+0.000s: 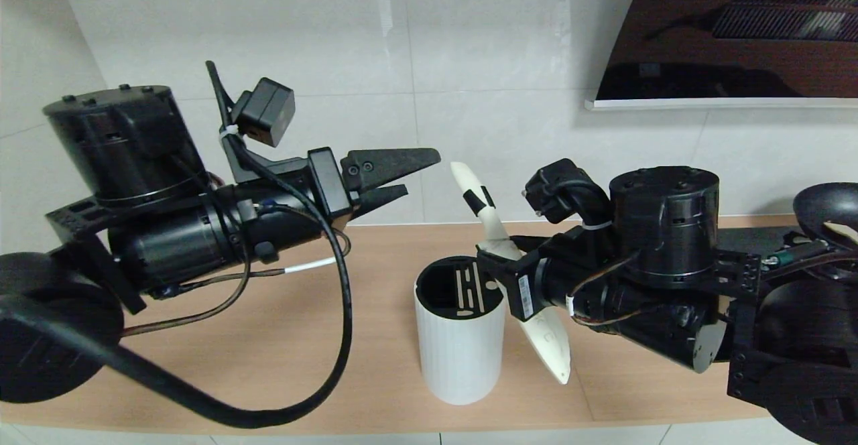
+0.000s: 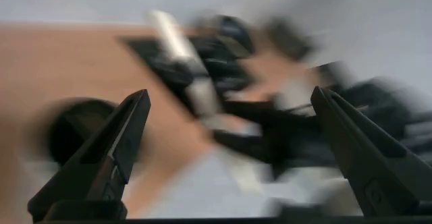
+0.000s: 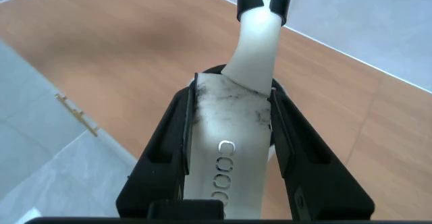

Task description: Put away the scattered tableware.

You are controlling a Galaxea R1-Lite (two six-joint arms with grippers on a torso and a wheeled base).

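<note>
Right of centre in the head view, clamps the right gripper [image 1: 499,272] shut on a white knife [image 1: 551,344], blade down just right of the white utensil holder [image 1: 462,354] on the wooden counter [image 1: 268,351], handle tilted up-left. Holds the left gripper [image 1: 419,173] at upper left, claw apart, above the counter.

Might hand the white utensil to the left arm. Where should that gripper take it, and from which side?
Grip the white utensil on its upper handle near the black band, coming from the robot's left. That end sticks up free above the right gripper, which clamps its middle, and the open left gripper faces it.
</note>
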